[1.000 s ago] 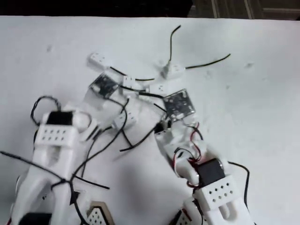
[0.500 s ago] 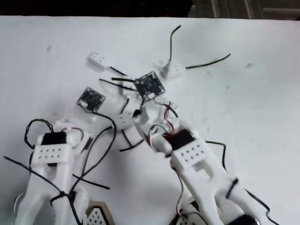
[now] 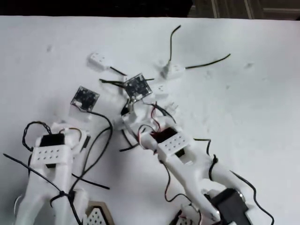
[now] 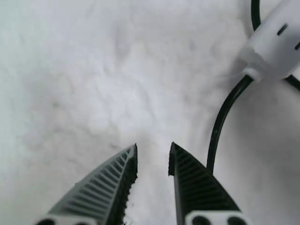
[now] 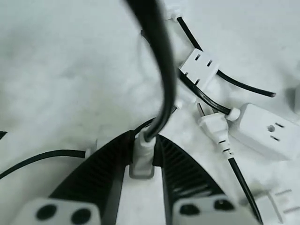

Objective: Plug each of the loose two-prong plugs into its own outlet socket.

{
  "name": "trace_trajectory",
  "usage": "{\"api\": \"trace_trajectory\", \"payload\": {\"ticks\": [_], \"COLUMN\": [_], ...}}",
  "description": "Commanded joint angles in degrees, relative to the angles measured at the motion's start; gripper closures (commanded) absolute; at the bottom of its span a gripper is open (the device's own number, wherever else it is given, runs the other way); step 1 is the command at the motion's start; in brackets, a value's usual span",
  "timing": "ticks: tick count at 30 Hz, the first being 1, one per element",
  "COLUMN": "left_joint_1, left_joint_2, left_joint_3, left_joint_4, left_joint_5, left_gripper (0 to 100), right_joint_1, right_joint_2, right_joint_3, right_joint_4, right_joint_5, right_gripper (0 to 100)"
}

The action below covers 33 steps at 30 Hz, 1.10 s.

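Right claw point(image 5: 143, 140) is clamped on a plug point(image 5: 141, 159), and the outlet socket point(image 5: 265, 129) sits close by at roughly 2 o'clock from above, nearer this arm.

Right arm point(image 3: 187, 161) amid cords point(image 3: 206, 63); outlet socket point(image 3: 99, 59) near right arm

No text, label, number or sign can be read on anything here.

You have a matte white table top point(image 3: 262, 103). Toward its far left lies a white rectangular outlet block point(image 3: 98, 59) on a black cord. Farther right sits a second white outlet block point(image 3: 173, 70), with thin black cords point(image 3: 208, 62) splaying from it. A white two-prong plug point(image 5: 213, 125) lies just beside another white socket block point(image 5: 265, 129).
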Motion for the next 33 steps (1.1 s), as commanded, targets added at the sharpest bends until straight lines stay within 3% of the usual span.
{"api": "trace_trajectory", "payload": {"ticks": [1,33], "left_joint_1": [-0.6,-0.6], "left_joint_2": [-2.0,-2.0], "left_joint_3": [-0.2,0.0], "left_joint_4": [-0.9,-0.6], "left_joint_5": [0.8,0.7], "left_gripper": [88,88], "right_joint_1": [0.2,1.6], "right_joint_2": [1.2,8.6], "right_joint_3": [-2.5,-2.8], "right_joint_4": [-2.3,-8.5], "right_joint_5": [-0.6,-0.6], "right_gripper": [98.1,98.1]}}
